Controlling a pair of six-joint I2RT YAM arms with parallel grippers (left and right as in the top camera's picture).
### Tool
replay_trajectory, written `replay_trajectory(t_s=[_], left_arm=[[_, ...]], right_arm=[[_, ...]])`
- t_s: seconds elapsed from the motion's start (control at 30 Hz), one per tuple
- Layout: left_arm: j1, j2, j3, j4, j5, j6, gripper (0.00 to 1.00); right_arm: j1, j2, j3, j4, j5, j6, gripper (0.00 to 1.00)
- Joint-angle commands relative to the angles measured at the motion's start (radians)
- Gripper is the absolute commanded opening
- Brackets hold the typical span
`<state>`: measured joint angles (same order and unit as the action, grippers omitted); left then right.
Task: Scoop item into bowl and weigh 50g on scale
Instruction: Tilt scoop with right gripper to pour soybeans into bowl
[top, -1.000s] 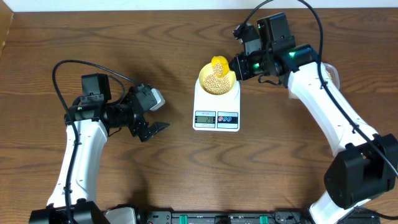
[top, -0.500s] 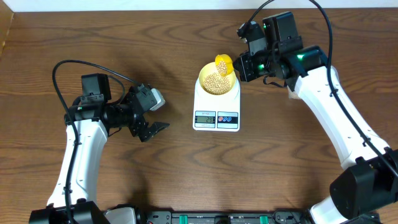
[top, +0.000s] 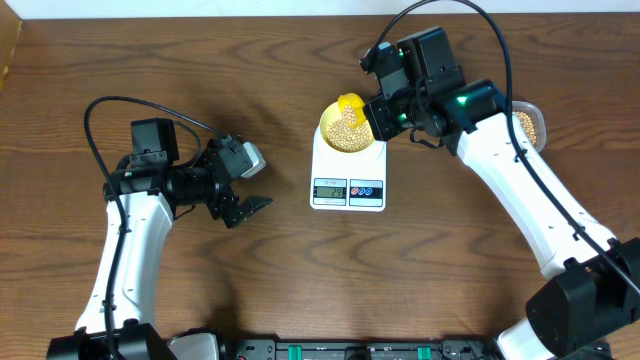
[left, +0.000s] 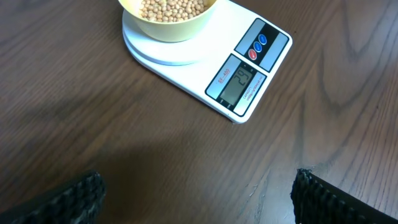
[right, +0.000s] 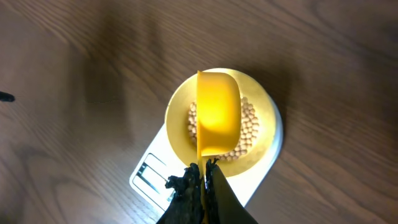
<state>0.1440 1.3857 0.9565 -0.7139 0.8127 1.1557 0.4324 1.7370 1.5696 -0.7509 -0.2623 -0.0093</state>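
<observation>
Brown wood-grain tabletop (top: 150, 60) carrying a white scale (top: 348, 172) at centre; on its platform stands the pale yellow-green bowl (top: 324, 126), holding a heap of tan beans (top: 345, 138) that covers its floor; the scale's display (left: 239, 84) and three round buttons (left: 256, 48) lie along its near edge, the digits too blurred to read with confidence. Right end effector (top: 372, 112) with jaws together, clamped on the thin handle of a bright yellow scoop (top: 352, 104); the scoop hangs over the bowl's far half, above the beans, and in the right wrist view its smooth yellow body hides the middle of the heap, beans showing on either side; whether the scoop touches the beans cannot be told. Left end effector (top: 255, 188) well to the left of the scale, over bare wood, jaws wide apart and holding nothing; in the left wrist view its two black ribbed fingers (left: 74, 196) sit at the lower corners, with scale and bowl ahead of them. Clear tub (top: 530, 122) at the right side of the tabletop, mostly hidden behind the right arm (top: 520, 190), more beans visible inside.
</observation>
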Motion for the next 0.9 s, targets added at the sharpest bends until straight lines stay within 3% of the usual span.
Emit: replay_trajectory(t_s=[0.0, 0.37, 0.87], left_arm=[[0.003, 0.006, -0.010, -0.003, 0.005, -0.002, 0.98], [0.003, 0.006, -0.010, -0.003, 0.005, -0.002, 0.97], [0.003, 0.006, -0.010, -0.003, 0.005, -0.002, 0.97]], right_arm=[[0.003, -0.021, 0.022, -0.001, 0.028, -0.037, 0.01], [0.003, -0.021, 0.022, 0.008, 0.051, -0.062, 0.01], [0.003, -0.021, 0.022, 0.007, 0.054, -0.265, 0.01]])
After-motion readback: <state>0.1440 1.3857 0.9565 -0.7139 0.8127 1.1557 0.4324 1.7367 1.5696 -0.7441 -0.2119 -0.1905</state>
